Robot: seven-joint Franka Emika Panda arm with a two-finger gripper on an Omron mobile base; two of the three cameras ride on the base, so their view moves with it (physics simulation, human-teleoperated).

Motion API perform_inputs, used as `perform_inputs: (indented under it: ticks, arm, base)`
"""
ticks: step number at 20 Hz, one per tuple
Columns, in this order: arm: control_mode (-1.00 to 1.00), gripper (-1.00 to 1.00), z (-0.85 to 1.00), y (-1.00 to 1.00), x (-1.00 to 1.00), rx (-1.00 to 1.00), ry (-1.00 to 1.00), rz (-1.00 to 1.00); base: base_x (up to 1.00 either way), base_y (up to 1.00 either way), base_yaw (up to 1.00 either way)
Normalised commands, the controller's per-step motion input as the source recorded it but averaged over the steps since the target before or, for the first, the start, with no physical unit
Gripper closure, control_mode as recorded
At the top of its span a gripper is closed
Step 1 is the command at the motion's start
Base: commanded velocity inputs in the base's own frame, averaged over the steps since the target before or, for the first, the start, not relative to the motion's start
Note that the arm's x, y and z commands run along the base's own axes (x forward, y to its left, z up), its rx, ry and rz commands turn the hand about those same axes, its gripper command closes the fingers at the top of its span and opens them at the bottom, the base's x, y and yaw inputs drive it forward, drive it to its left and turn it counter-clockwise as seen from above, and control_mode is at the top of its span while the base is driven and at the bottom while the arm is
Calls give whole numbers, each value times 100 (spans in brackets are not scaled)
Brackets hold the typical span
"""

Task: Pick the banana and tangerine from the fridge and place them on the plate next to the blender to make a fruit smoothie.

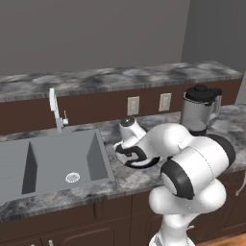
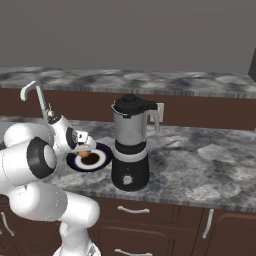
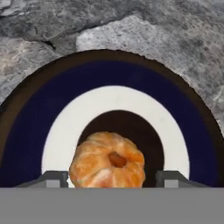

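Gripper [image 3: 112,179] sits low over plate [image 3: 26,144], pointing straight down at it. Makes sense, since plate is the drop spot, on counter [image 2: 200,160] just left of blender [image 2: 131,145]. Tangerine [image 3: 107,165] is between the fingertips [image 3: 52,178] over plate's dark centre, white ring around it. Fingertips stand wider than the fruit, gap both sides, so jaws look partly open and not touching it. Reads as release, but can't tell if fruit is resting on plate or just above. Banana: can't make it out here.
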Motion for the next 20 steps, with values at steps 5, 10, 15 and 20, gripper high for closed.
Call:
perform_inputs:
  ticks: [5,10,15,20]
  arm:
    - [-100,-100,52,0,-8,0,2,-7]
    - [-100,-100,85,-9,-84,3,0,0]
    - [-100,-100,77,-10,-100,3,0,1]
    - [-100,-100,75,-19,-100,3,-9,12]
  base:
    - [0,0,0]
    - [0,0,0]
    - [0,0,0]
    - [0,0,0]
